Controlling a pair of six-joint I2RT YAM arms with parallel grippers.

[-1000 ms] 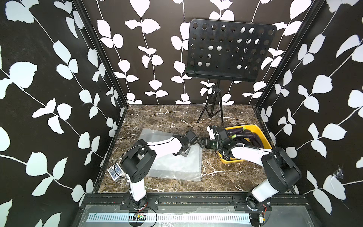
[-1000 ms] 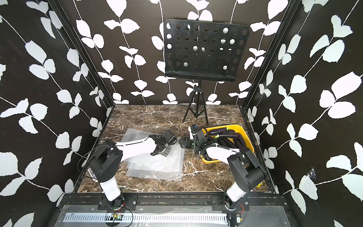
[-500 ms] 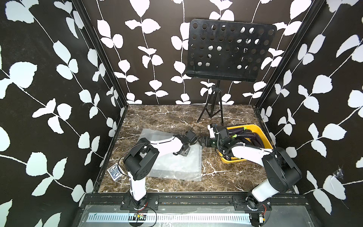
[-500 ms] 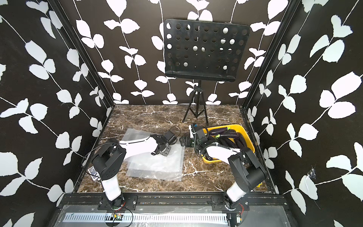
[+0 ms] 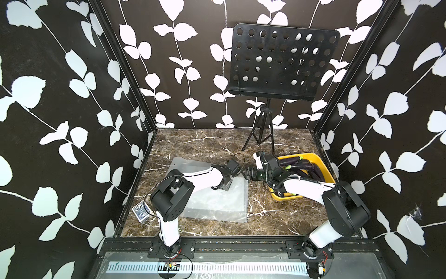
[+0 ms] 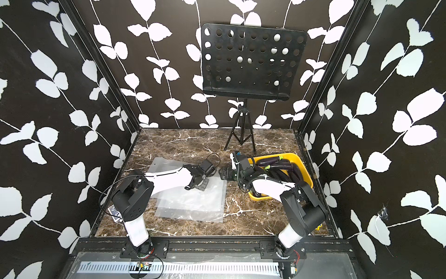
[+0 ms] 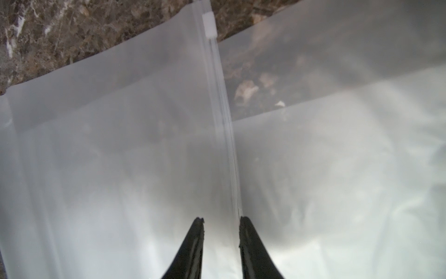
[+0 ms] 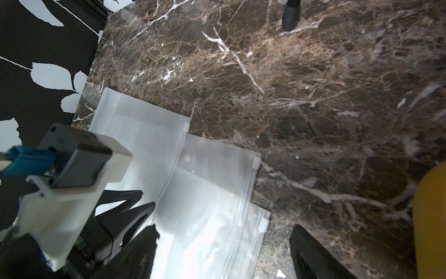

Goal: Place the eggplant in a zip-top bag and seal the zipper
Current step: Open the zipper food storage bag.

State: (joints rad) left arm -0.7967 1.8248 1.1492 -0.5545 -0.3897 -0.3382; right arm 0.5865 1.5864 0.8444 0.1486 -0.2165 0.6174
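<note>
Several clear zip-top bags [image 5: 217, 200] [image 6: 193, 203] lie overlapped on the marble floor. My left gripper [image 5: 225, 186] [image 6: 202, 185] points down onto the top bag near its far edge. In the left wrist view the left gripper [image 7: 222, 221] has a narrow gap between its fingers, and the bag's zipper strip [image 7: 226, 120] runs into that gap beside one fingertip [image 7: 243, 224]. A white slider [image 7: 209, 25] sits at the strip's far end. My right gripper [image 5: 247, 174] [image 8: 224, 229] hangs wide open over the bags' zipper edges. Dark purple eggplants [image 5: 299, 166] [image 6: 277, 164] fill the yellow bin [image 5: 284, 196].
A black music stand [image 5: 282, 65] on a tripod [image 5: 261, 137] stands at the back, close behind the bin. A pack of cards [image 5: 141, 212] lies by the left wall. Patterned walls close in three sides. The yellow bin's wall [image 8: 429, 217] is close beside the right gripper.
The left gripper's fingers have drawn closer together over the top bag's zipper edge. The right arm and its open gripper have stayed where they were.
</note>
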